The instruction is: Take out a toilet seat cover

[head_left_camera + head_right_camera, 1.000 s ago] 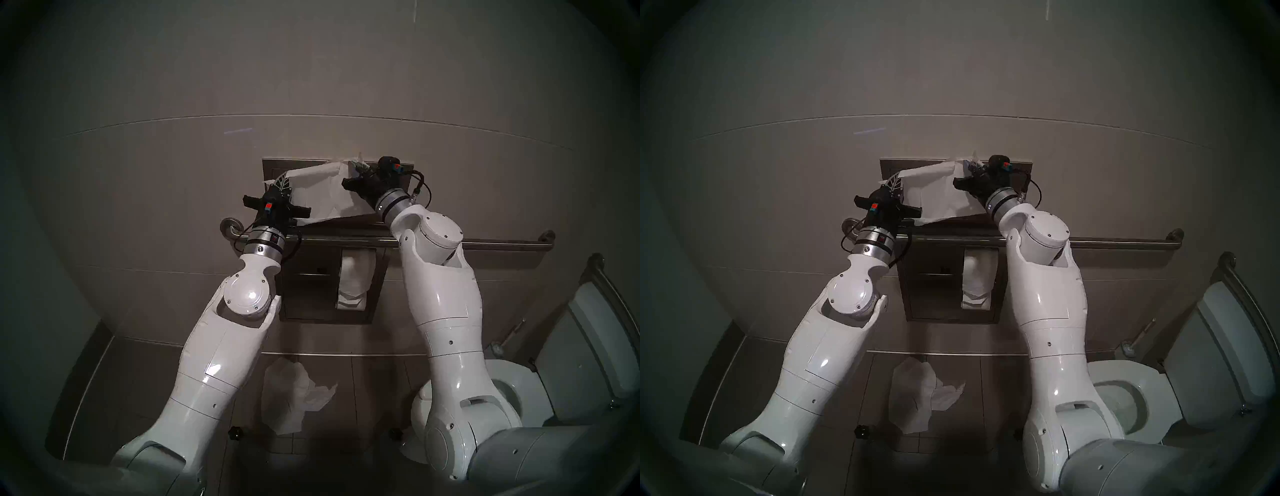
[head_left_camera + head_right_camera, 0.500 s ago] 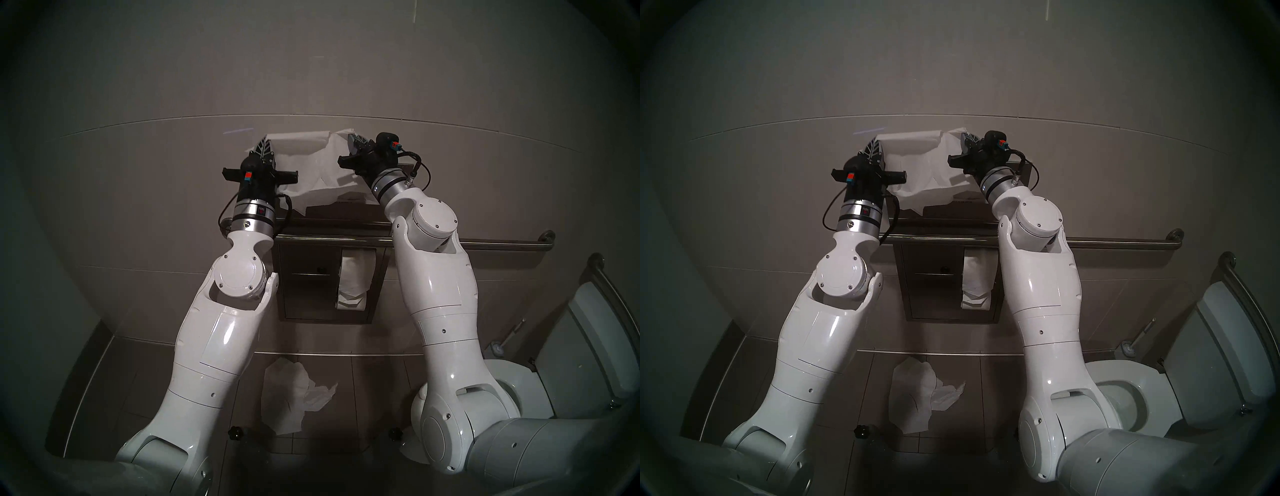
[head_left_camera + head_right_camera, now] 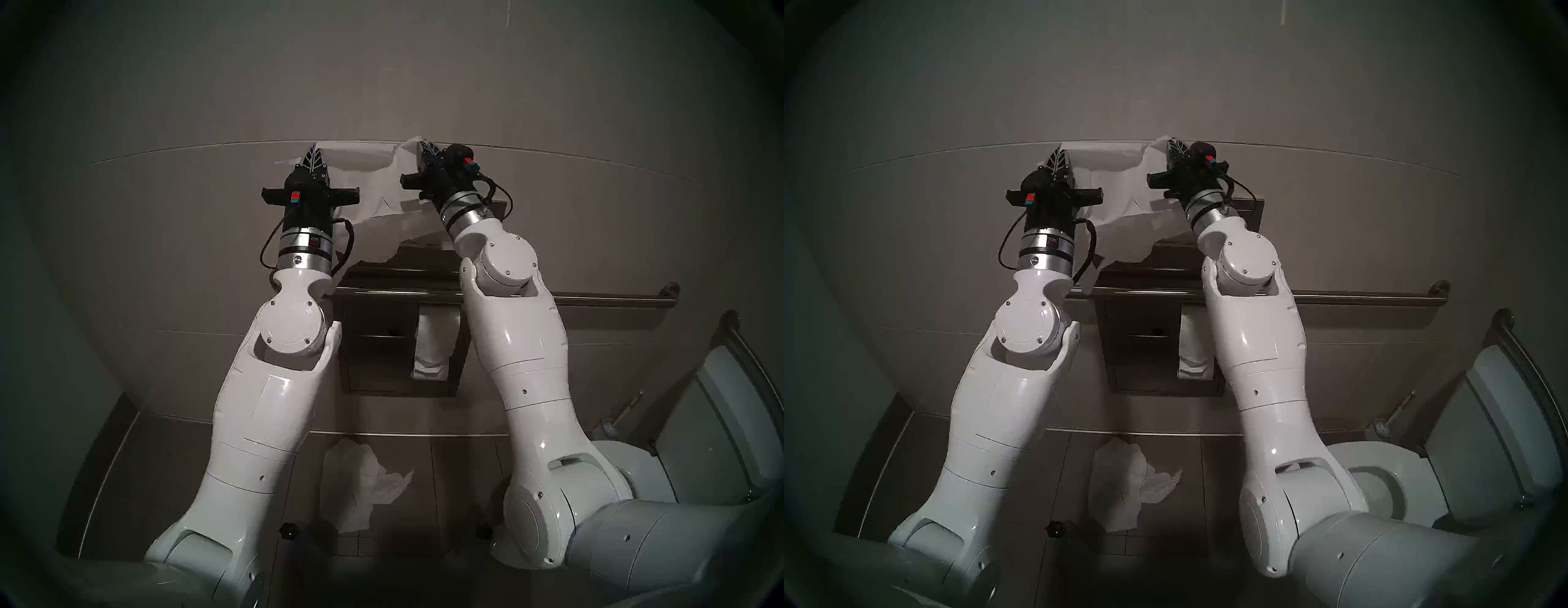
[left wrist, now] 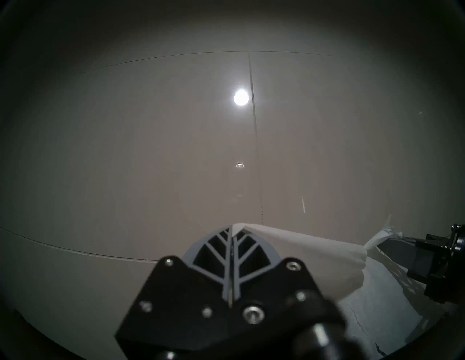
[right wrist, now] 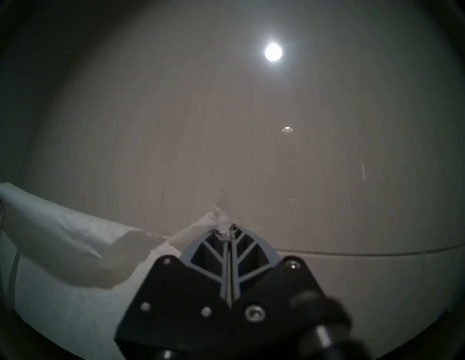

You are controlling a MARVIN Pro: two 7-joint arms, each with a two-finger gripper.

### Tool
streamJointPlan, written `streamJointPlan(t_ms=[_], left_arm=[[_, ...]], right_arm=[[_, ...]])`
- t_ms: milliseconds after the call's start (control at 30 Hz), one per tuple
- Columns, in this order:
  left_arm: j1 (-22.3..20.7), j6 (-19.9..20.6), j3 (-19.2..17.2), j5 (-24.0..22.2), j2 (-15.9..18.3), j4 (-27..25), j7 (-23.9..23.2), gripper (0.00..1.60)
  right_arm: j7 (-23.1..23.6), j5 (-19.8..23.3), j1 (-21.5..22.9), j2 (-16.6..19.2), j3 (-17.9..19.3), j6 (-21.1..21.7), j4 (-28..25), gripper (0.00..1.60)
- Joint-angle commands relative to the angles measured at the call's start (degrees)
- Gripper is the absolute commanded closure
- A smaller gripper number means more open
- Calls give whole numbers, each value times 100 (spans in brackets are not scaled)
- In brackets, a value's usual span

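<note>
The toilet seat cover [image 3: 373, 199] is a thin white creased sheet stretched between my two grippers, high against the wall, above the steel wall dispenser [image 3: 424, 259]. Its lower edge hangs down in front of the dispenser. My left gripper [image 3: 313, 153] is shut on the sheet's top left corner. My right gripper [image 3: 424, 148] is shut on its top right corner. In the left wrist view the sheet [image 4: 302, 249] runs right from the shut fingers [image 4: 214, 254]. In the right wrist view the sheet [image 5: 75, 241] runs left from the shut fingers [image 5: 241, 249].
A steel grab bar [image 3: 615, 300] crosses the wall under the dispenser. A toilet-paper roll [image 3: 432, 348] sits in a recessed steel unit below. A crumpled white sheet [image 3: 360, 484] lies on the floor tiles. The toilet [image 3: 636, 471] stands at the lower right.
Both grippers have risen up the wall with the sheet held between them. More of the sheet has come up above the dispenser.
</note>
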Motion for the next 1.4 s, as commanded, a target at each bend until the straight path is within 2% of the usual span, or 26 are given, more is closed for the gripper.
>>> streamJointPlan(t_ms=[0,267,467,500,800,1000,1100,1367], left_arm=[[-434,-32,-99,-26,-125,-224,92,160],[-710,-54,-178,-3,-150,-259,154,160],[-873,-86,-260,8,-220,-323,220,160],[-1030,-101,-257,0,-244,-319,260,160],[-1257,-77,-130,19,-341,-517,263,160],[-988,262,-15,-71,-258,-583,110,160],[-665,563,39,-209,-245,-759,20,160],[187,1175,248,-433,-25,-1299,-85,160]], right_arm=[[-342,-363,569,-104,-91,-516,-15,160],[-829,-988,767,-132,-248,-935,207,160],[-1127,-1284,877,-178,-292,-1130,378,160],[-1210,-1354,951,-175,-278,-1154,441,160],[-1392,-1518,1278,-221,-257,-1230,826,160],[-1446,-1368,1438,-357,-133,-1166,1111,160],[-1446,-1202,1320,-446,14,-897,985,160],[-1411,-1194,728,-355,89,-377,375,160]])
